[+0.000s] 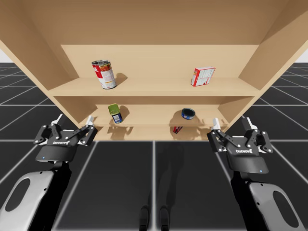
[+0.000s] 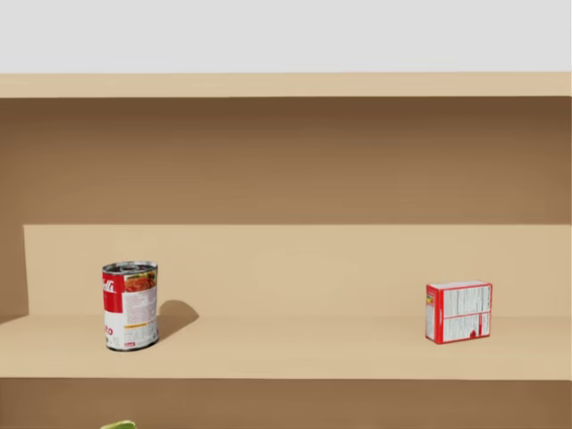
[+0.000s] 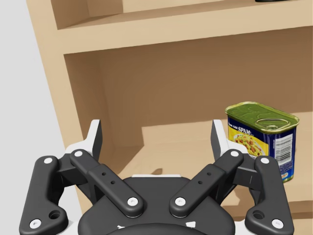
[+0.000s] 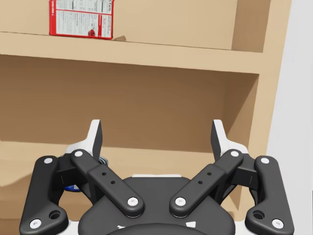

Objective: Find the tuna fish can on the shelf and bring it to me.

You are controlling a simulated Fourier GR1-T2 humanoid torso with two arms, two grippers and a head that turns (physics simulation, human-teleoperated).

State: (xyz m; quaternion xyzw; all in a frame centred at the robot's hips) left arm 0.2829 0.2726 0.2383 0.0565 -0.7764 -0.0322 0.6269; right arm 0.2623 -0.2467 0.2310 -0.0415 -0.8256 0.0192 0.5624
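A dark gridded floor (image 1: 192, 163) runs under an open shelf unit (image 1: 154, 89) of light wood with several boards. On one board a red and white round can (image 1: 104, 74) stands upright toward the left. A red and white box (image 1: 202, 76) stands toward the right, well apart from it. On the next board down a green-topped oblong can (image 1: 115, 113) stands at the left. The tuna can, a low blue round can (image 1: 188, 114), sits at the right. A small red thing (image 1: 177, 129) lies on the level below it, too small to tell what it is. My left end effector (image 1: 74, 119) hangs before the board near the green-topped oblong can, its fingers spread wide with nothing between them. My right end effector (image 1: 231, 121) hangs off to the right of the low blue round can, likewise wide and empty.
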